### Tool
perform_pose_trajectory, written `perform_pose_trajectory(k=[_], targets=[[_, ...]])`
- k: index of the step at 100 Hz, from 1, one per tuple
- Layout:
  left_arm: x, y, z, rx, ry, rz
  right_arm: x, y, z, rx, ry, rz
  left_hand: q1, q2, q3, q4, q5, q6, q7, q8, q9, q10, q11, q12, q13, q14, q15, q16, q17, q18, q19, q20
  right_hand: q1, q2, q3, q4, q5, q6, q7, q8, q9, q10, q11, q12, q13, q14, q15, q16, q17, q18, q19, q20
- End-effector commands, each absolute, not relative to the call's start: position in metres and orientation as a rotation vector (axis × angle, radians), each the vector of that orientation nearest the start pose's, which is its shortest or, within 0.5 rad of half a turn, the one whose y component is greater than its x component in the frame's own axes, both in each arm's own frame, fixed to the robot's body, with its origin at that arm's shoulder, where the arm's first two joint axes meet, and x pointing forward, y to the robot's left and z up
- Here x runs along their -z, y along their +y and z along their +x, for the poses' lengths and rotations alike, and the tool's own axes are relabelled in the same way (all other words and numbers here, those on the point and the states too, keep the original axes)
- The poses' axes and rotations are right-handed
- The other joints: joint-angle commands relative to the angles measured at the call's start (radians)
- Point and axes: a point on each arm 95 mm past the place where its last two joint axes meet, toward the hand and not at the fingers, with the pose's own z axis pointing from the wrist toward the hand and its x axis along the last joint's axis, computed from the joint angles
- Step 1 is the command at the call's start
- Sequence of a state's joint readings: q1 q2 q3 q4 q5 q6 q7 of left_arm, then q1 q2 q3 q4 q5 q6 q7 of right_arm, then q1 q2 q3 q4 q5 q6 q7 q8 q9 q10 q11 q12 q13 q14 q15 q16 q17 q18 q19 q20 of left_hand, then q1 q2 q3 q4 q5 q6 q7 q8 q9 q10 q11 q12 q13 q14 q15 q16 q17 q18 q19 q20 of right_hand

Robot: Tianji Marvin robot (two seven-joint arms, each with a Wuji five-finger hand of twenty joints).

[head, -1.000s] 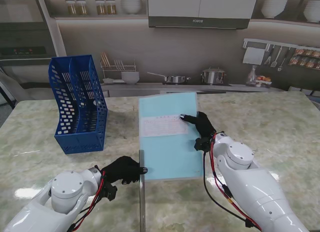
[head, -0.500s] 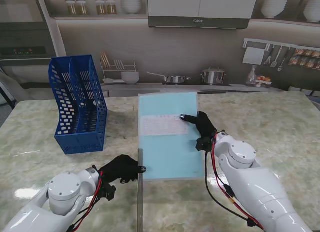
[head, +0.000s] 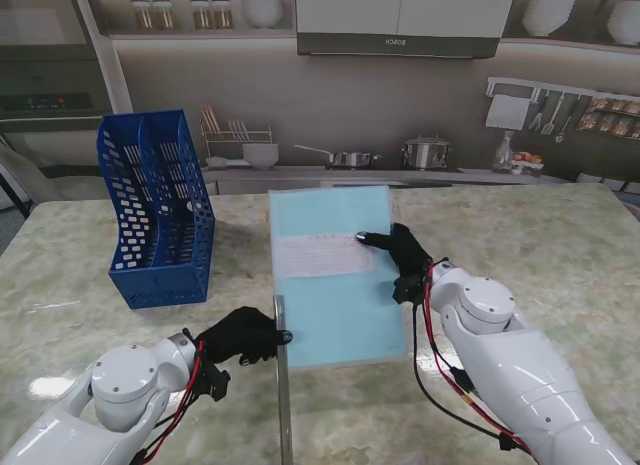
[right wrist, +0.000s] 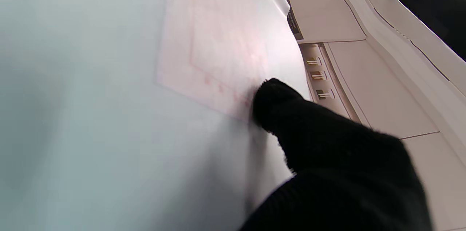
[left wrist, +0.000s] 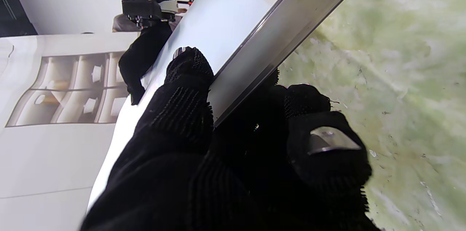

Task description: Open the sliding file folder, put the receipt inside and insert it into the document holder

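Folder: a pale blue translucent plastic file folder [head: 335, 280] is held up above the green-veined marble tabletop [head: 560, 245], just right of the blue perforated plastic document holder [head: 155, 207]
Receipt: a white paper receipt with pink print [head: 315, 255] shows through the folder's far half
Slide bar: a long grey metal binding bar [head: 282, 380] runs from the folder's near left corner toward the camera
Left robot hand [head: 240, 337]: black-gloved, fingers closed around the bar at that corner
Right robot hand [head: 403, 257]: one fingertip [right wrist: 271, 96] presses the folder at the receipt's right edge; gripping the folder's right side, other fingers behind it
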State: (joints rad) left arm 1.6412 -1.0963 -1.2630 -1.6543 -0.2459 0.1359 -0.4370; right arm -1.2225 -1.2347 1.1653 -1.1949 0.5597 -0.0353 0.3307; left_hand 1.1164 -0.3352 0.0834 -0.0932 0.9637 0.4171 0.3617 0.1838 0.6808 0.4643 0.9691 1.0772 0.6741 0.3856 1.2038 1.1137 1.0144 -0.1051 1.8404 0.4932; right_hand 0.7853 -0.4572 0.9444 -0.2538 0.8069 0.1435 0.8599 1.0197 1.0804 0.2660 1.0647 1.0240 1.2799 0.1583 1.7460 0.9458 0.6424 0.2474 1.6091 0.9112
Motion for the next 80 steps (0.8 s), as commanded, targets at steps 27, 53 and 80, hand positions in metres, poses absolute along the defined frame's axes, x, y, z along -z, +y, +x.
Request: perform_pose_trajectory(k=[27,53,80], targets=[[0.329,-0.026,0.365,2.021,1.149,-2.649,0.324,0.032,0.486,1.687,-0.512,-1.948,0.175,0.111,0.153,0.044,0.049,0.061,0.018,0.005,0.044,0.04,0.101,-0.012,0.141,0.066,0.2,-0.016,0.058,-0.272,0.148,-0.047,0.092,0.118,0.171,0.094,0.171,-0.211,0.11,0.072,0.053,0.153,0.105,0.02,0.024,-0.042,0.074,0.032,0.08,-0.09,0.21,0.034],[0.32,-0.026,0.367,2.04,1.134,-2.618,0.319,0.034,0.483,1.655,-0.625,-1.914,0.175,0.111,0.161,0.042,0.056,0.078,0.018,0.015,0.058,0.046,0.116,-0.03,0.17,0.054,0.216,-0.037,0.086,-0.291,0.142,-0.064,0.091,0.121,0.172,0.098,0.176,-0.214,0.112,0.081,0.054,0.153,0.107,0.022,0.025,-0.049,0.073,0.039,0.089,-0.092,0.216,0.028],[0.311,-0.028,0.369,2.062,1.126,-2.591,0.319,0.037,0.482,1.61,-0.724,-1.881,0.175,0.106,0.173,0.039,0.057,0.065,0.02,0.022,0.069,0.049,0.133,-0.05,0.191,0.047,0.233,-0.069,0.088,-0.302,0.154,-0.071,0.091,0.12,0.173,0.101,0.179,-0.213,0.111,0.089,0.055,0.153,0.108,0.023,0.025,-0.051,0.073,0.045,0.094,-0.095,0.221,0.022]])
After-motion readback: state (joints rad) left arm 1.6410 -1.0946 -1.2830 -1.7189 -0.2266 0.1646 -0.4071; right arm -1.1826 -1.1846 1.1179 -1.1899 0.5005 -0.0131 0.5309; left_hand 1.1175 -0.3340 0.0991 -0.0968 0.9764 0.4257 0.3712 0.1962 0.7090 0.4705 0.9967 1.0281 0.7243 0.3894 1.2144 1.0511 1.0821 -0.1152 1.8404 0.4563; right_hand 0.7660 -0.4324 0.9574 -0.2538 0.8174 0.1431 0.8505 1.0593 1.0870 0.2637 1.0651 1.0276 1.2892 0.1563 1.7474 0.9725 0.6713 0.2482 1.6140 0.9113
